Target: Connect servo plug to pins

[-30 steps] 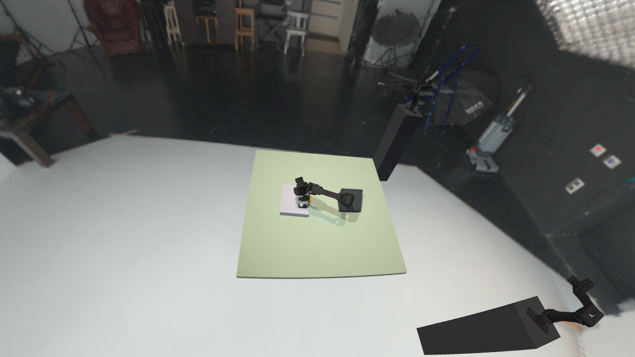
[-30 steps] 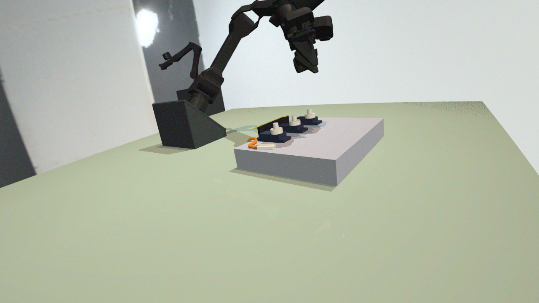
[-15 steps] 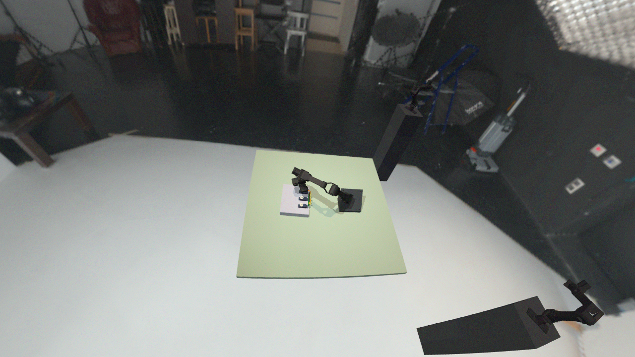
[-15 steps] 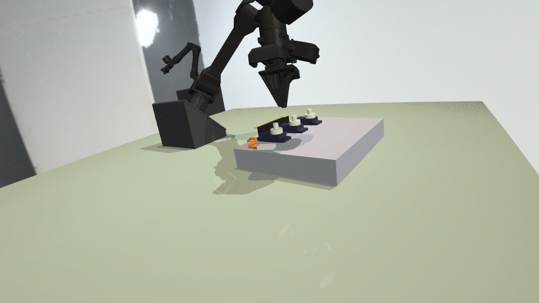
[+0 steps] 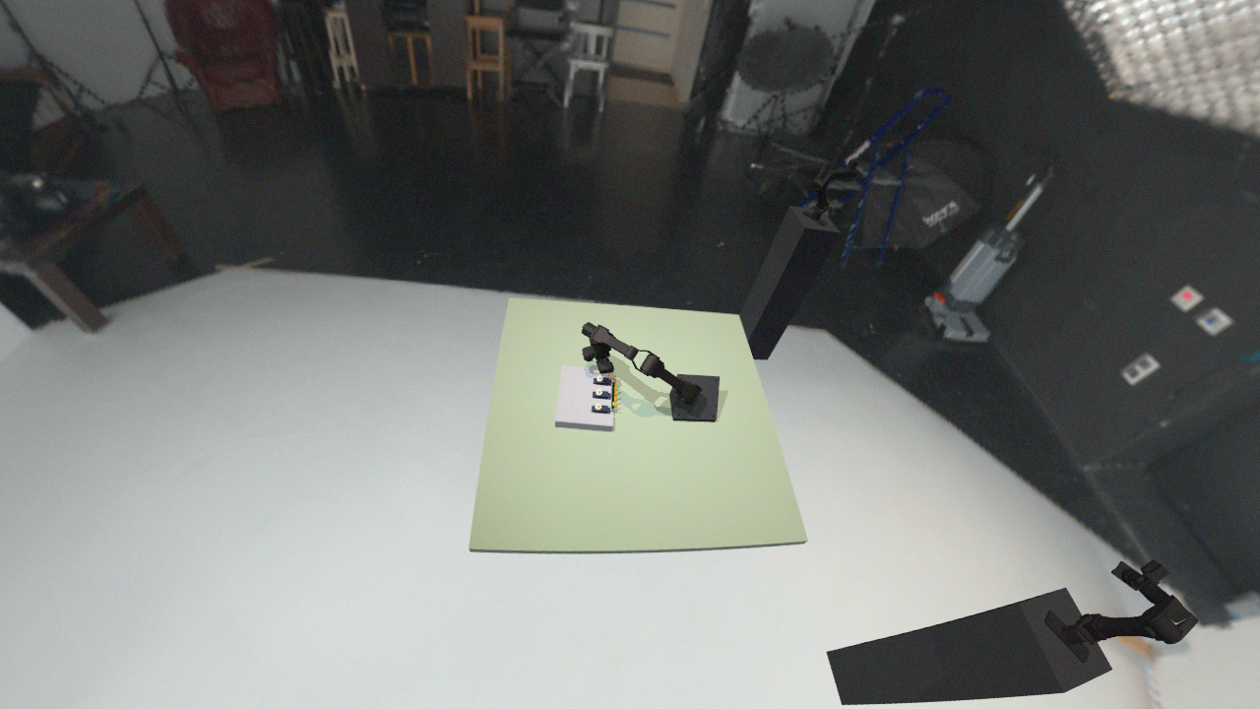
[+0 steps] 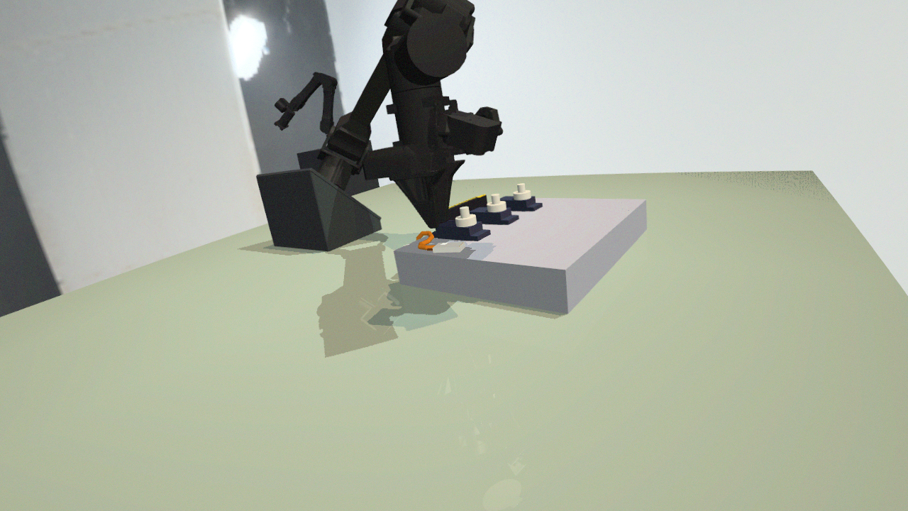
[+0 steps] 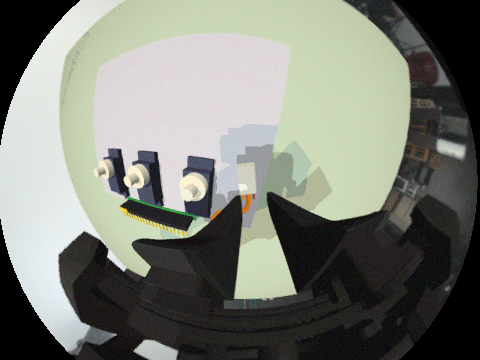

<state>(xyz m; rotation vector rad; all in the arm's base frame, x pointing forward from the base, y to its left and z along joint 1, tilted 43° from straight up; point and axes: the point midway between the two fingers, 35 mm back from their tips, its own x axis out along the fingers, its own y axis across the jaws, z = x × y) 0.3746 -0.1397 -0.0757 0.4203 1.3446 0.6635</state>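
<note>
The pale grey holder (image 5: pixel 577 414) (image 6: pixel 558 244) (image 7: pixel 187 94) lies on the green table (image 5: pixel 634 493) and carries three dark servos with white horns (image 6: pixel 465 222) (image 7: pixel 196 188). The small flat plug (image 6: pixel 452 247) (image 7: pixel 247 175) lies on the holder's corner beside the nearest servo, with a curled orange wire (image 6: pixel 424 240) (image 7: pixel 246 206) at its end. The black pin row on a green strip (image 7: pixel 156 215) (image 5: pixel 616 395) runs along the holder's edge. My gripper (image 6: pixel 439 222) (image 7: pixel 254 198) (image 5: pixel 601 362) points down just above the plug and the wire. Its fingers stand a little apart with nothing between them.
The arm's dark base (image 5: pixel 696 396) (image 6: pixel 311 209) stands on the table beside the holder. Two dark pedestals, each carrying another robot arm, stand off the table's edges. The white floor (image 5: pixel 220 529) surrounds the table.
</note>
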